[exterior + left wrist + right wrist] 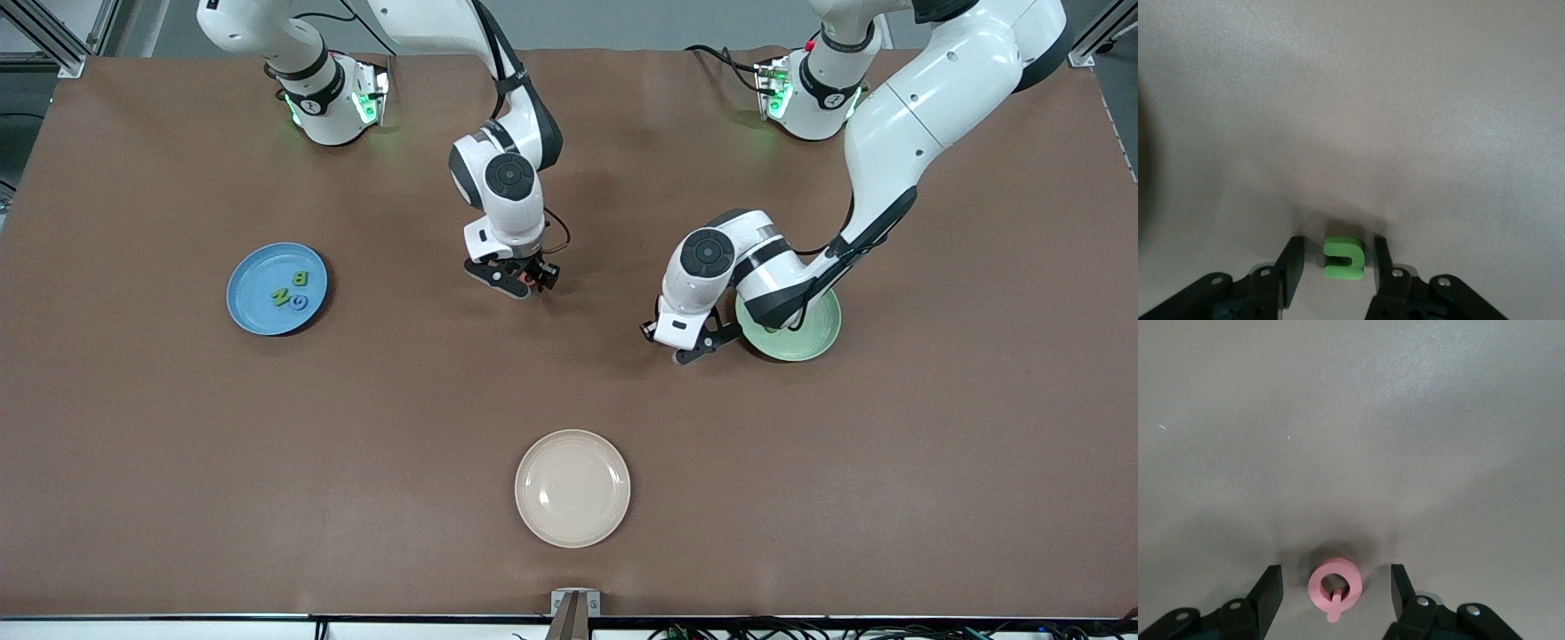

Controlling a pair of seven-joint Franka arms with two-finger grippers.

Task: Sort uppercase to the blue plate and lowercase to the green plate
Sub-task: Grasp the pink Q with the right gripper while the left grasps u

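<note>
1. Blue plate (249,307), toward right arm's end of table (178,462): holds green N (281,296), green B (300,278), blue G (298,302). Carried letter may knock them.
2. Right tool (1335,593) spread around pink Q (1334,586), not touching yet; Q may slip or tip if pads meet ring off-centre.
3. Left tool (1335,263), beside green plate (813,342), spread around green n/u piece (1343,259), small gaps; uneven contact may push it away.
</note>
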